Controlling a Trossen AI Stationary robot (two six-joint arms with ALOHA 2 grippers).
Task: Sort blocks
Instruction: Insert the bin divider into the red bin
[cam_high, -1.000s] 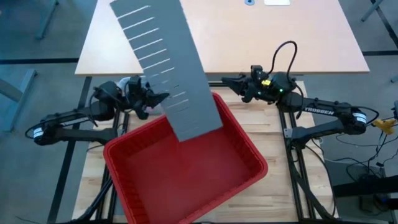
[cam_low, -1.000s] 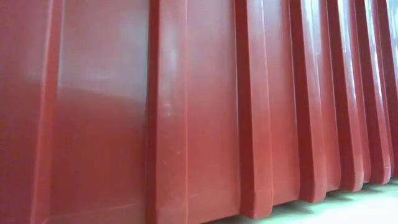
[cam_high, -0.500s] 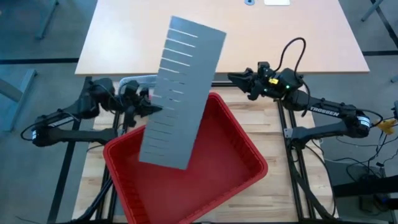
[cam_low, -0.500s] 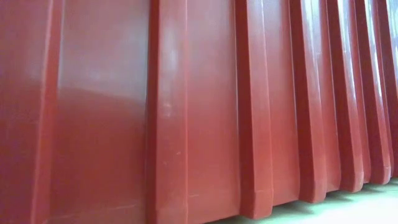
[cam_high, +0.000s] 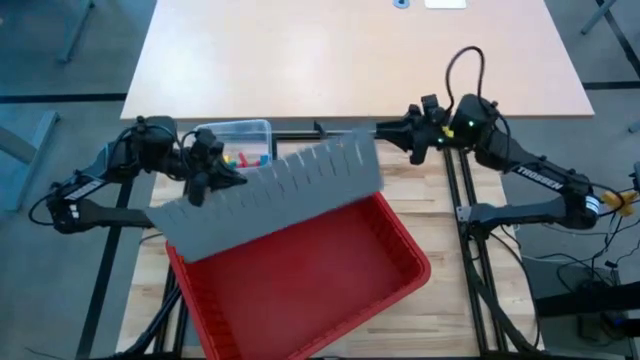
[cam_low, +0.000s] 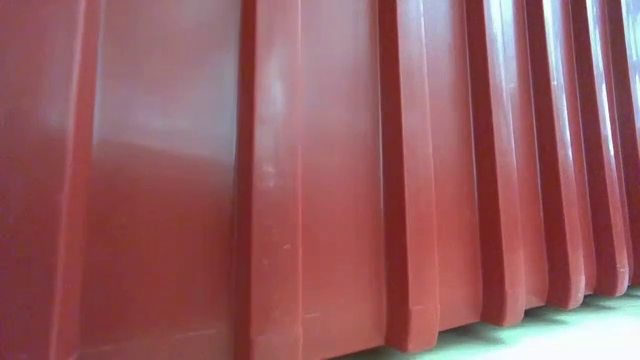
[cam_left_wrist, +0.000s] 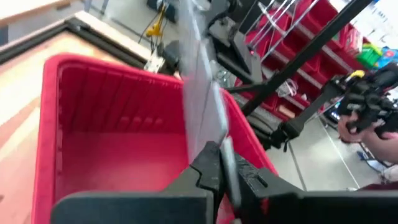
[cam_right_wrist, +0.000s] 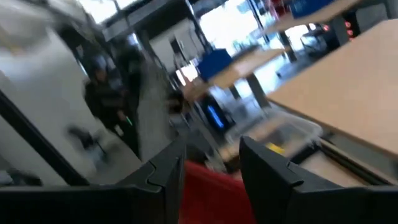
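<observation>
Pale wooden tabletop (cam_high: 350, 60) at the far side, slatted wood bench (cam_high: 440, 210) nearer, both seen from above. Between the two arms, a red bin (cam_high: 330, 290), set at an angle, its ribbed wall (cam_low: 320, 180) filling the whole low view.

Left gripper (cam_high: 225, 175) clenched partway along the far long edge of a long grey slotted divider panel (cam_high: 270, 200); panel stretching to both sides of that pincer, farther toward the right arm, tilted, lying across the bin's far rim. From the left wrist, panel (cam_left_wrist: 202, 99) seen edge-on, pinched between the two dark fingers (cam_left_wrist: 208, 168), red bin (cam_left_wrist: 112, 124) just beyond and below them.

Just beyond the left gripper, on its far side, a small clear tub (cam_high: 238, 143) with blocks (cam_high: 240, 158) inside: red, yellow, green and blue bits showing, count not readable.

Right gripper (cam_high: 385, 130) past the panel's right end, close to its upper corner, apart from it, holding nothing. From the right wrist, fingers (cam_right_wrist: 267, 168) parted with a clear gap between them, view beyond blurred.
</observation>
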